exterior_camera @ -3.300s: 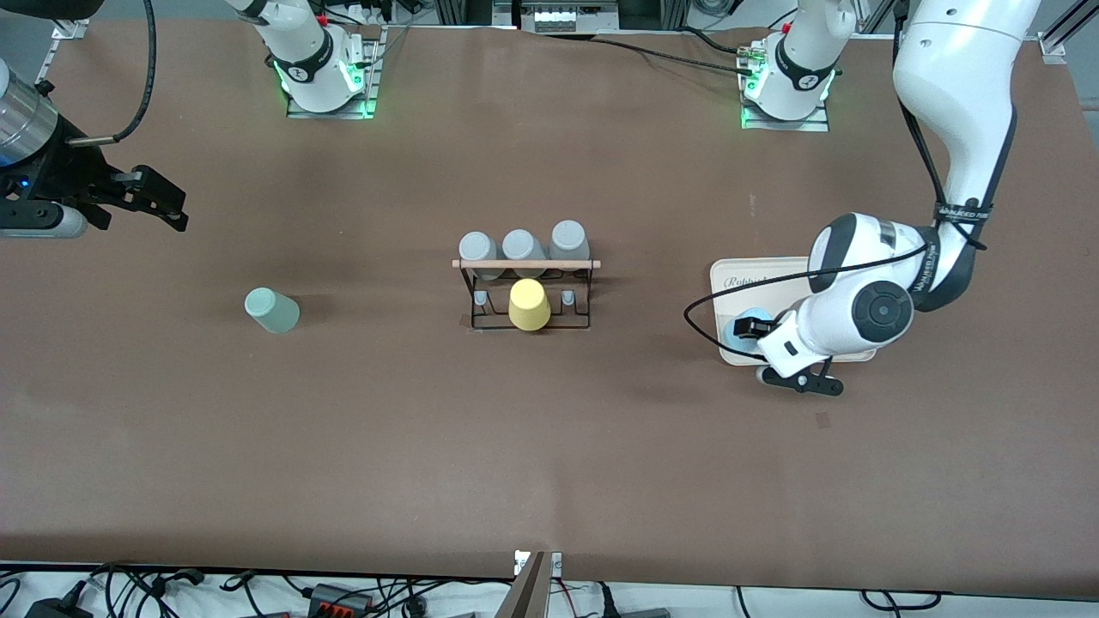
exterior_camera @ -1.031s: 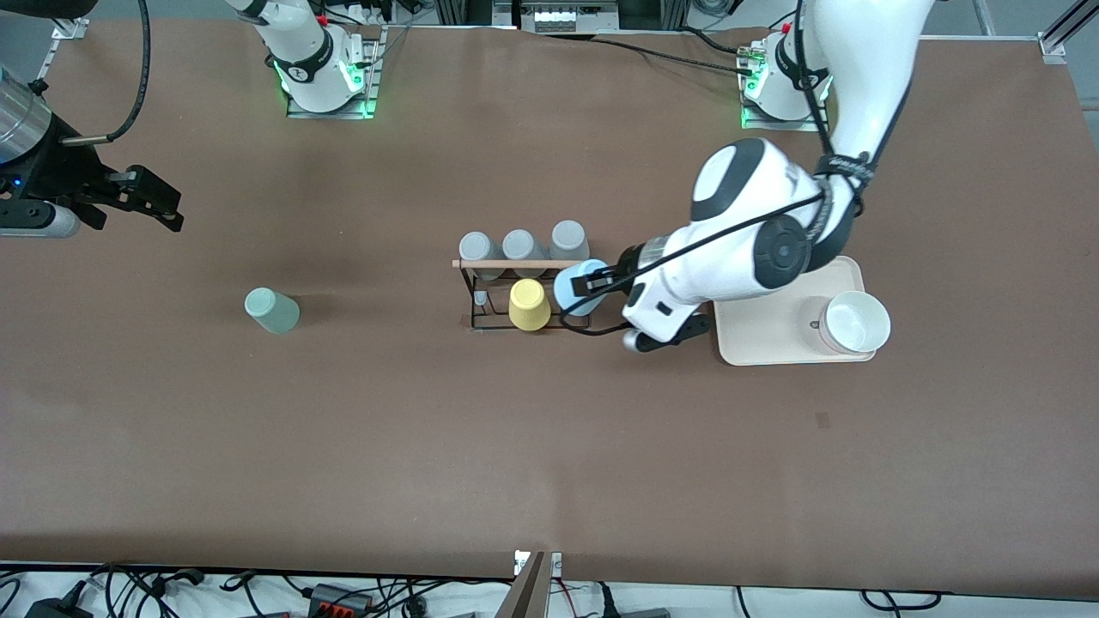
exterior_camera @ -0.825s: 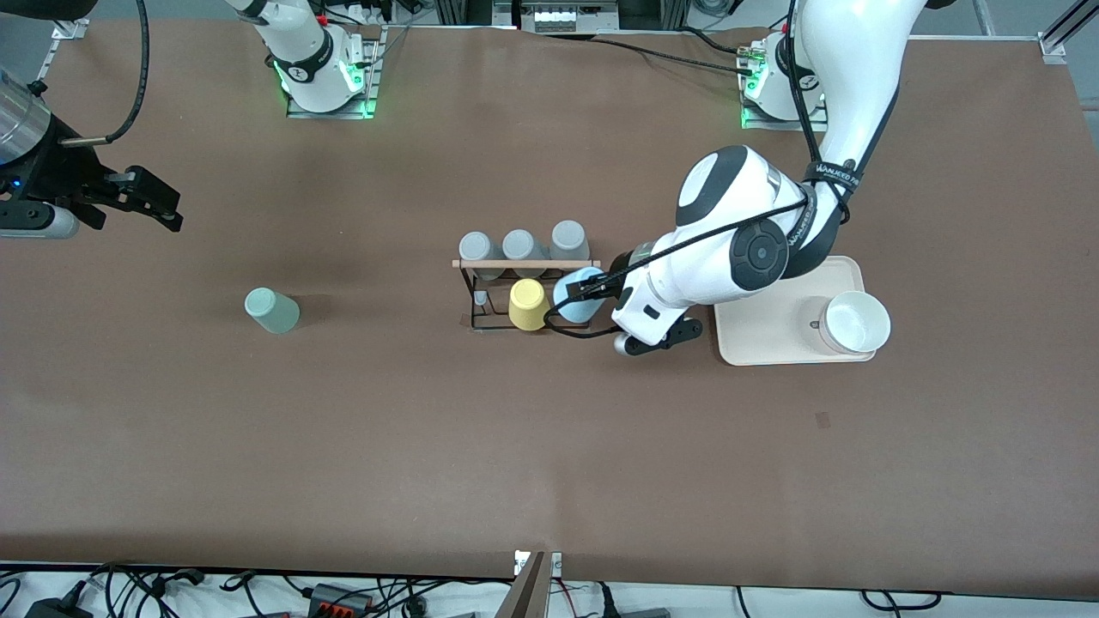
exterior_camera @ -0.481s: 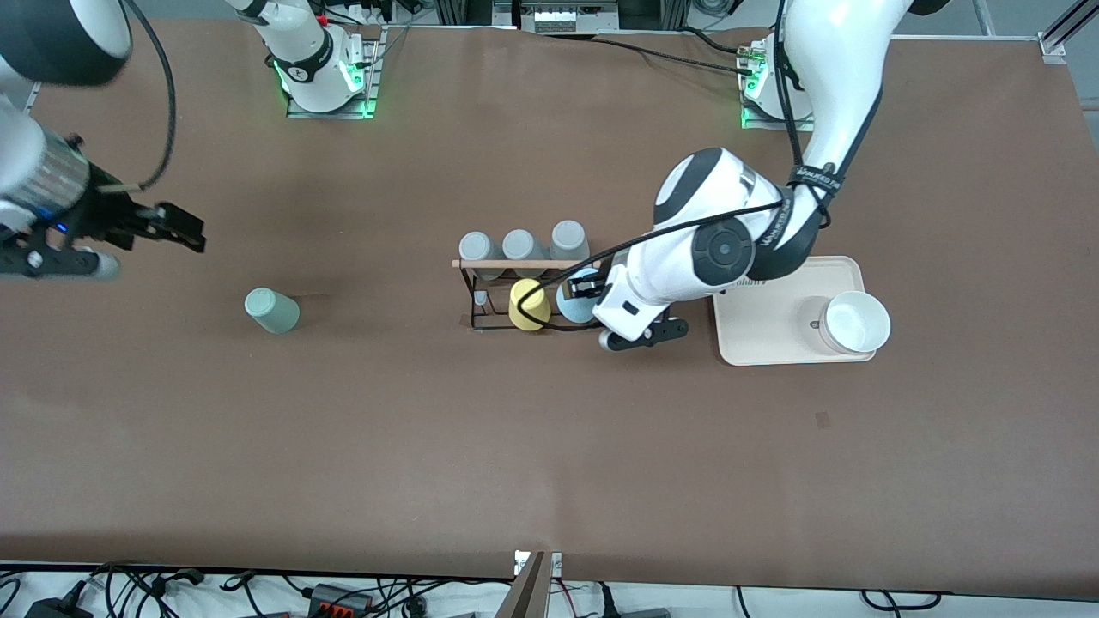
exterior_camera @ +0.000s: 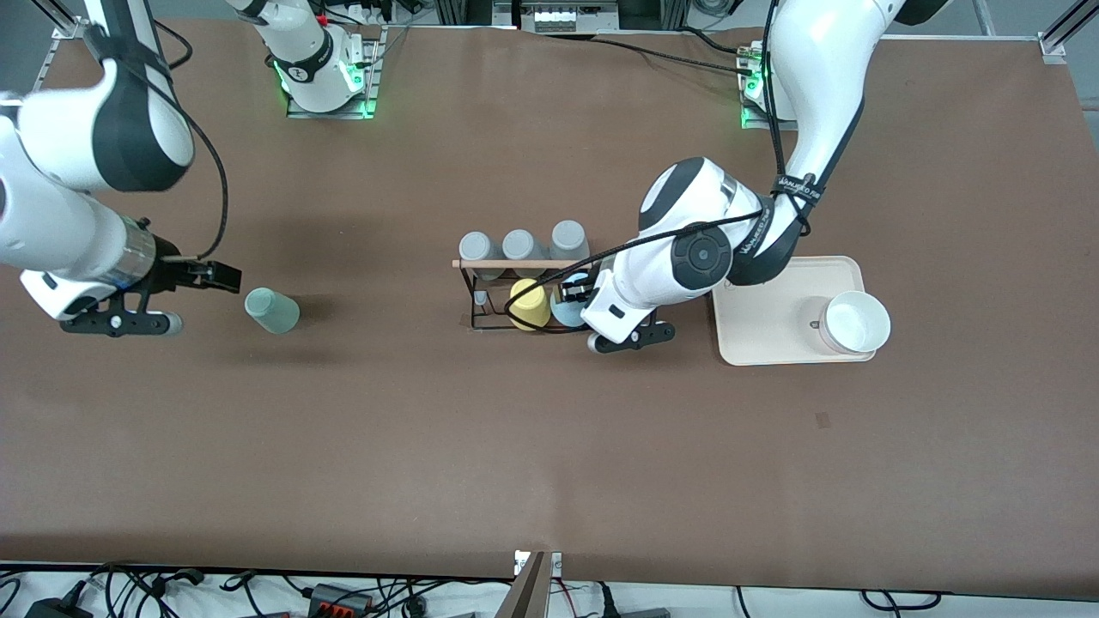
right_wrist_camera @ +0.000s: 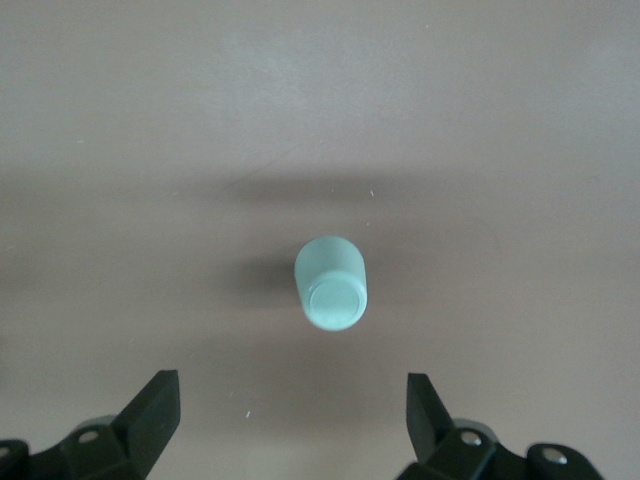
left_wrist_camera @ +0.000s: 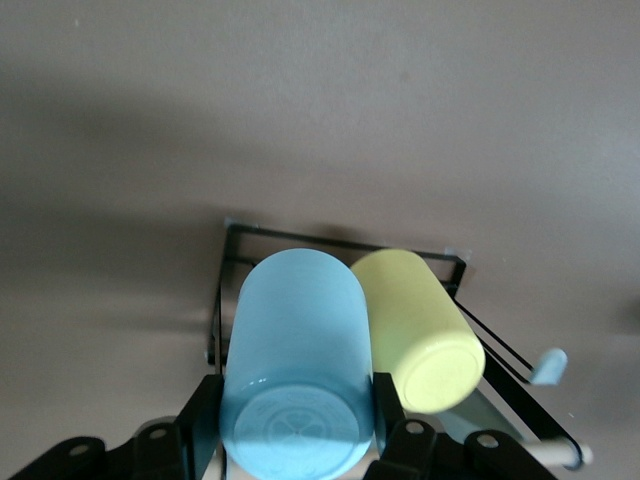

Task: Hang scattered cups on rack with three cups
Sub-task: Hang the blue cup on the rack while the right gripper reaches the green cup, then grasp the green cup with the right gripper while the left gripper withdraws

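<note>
Right claw (exterior_camera: 225, 276), now by mint cup (exterior_camera: 271, 311), gapes; left claw (exterior_camera: 573, 298) grips blue cup (left_wrist_camera: 295, 375).

four cups (exterior_camera: 522, 246) on rack (exterior_camera: 525, 296) | tray (exterior_camera: 764, 318) toward left arm's end

A broad brown matte tabletop (exterior_camera: 446, 446) carries everything. Near its middle stands a small black wire frame rack (exterior_camera: 525, 296) with upright pegs and a light wooden rod across its top. Toward the right arm's end, well apart from the rack, a pale mint green tapered plastic cup (exterior_camera: 271, 310) stands upside down on the bare surface. Toward the left arm's end, near the rack, lies a cream rectangular tray (exterior_camera: 764, 330) with rounded corners. The two arm bases are bolted along the edge farthest from the front camera.
</note>
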### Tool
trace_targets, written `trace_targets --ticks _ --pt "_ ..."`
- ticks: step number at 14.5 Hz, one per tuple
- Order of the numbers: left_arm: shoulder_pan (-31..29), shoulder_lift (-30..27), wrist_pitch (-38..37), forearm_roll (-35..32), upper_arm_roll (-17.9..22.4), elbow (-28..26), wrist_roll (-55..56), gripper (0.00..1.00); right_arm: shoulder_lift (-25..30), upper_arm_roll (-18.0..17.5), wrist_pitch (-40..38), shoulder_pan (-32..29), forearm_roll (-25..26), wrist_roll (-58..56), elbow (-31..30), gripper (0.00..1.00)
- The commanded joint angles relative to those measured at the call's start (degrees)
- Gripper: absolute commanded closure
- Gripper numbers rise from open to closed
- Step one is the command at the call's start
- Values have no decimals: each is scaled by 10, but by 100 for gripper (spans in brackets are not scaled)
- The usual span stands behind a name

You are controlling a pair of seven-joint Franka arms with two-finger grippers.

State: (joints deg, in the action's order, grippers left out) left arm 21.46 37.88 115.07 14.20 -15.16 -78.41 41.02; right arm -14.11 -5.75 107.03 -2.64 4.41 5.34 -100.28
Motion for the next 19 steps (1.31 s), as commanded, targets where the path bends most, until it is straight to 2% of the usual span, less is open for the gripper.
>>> trace_targets --ticks 1,3,6,7,8,9,13,15,16,19 --pt "18 11 8 -29 4 9 5 98 -4 -2 98 -20 5 -32 -86 0" --pt "19 12 8 -30 5 7 4 96 -21 -3 137 -32 5 -54 -116 0" --pt "19 18 9 -31 6 4 4 88 -34 -2 185 -33 5 -64 -150 0" --pt "19 18 6 -30 4 5 12 69 -34 -2 199 -35 5 -71 -161 0" --pt "14 14 0 -31 6 5 14 18 -36 -2 212 -39 5 -81 -172 0" --pt "10 10 -6 -30 7 7 13 0 -38 -3 227 -46 5 -88 -182 0" --pt "-47 -43 -78 -32 8 19 10 0 -57 -3 255 -49 5 -92 -196 0" --pt "-104 -75 -126 -32 7 19 2 0 -58 -3 254 -49 5 -92 -197 0" --pt "-129 -93 -154 -33 7 19 -11 0 -58 -3 253 -49 5 -91 -197 3" --pt "-185 -140 -231 -99 1 19 -75 0 -59 -3 253 -48 5 -91 -197 25"
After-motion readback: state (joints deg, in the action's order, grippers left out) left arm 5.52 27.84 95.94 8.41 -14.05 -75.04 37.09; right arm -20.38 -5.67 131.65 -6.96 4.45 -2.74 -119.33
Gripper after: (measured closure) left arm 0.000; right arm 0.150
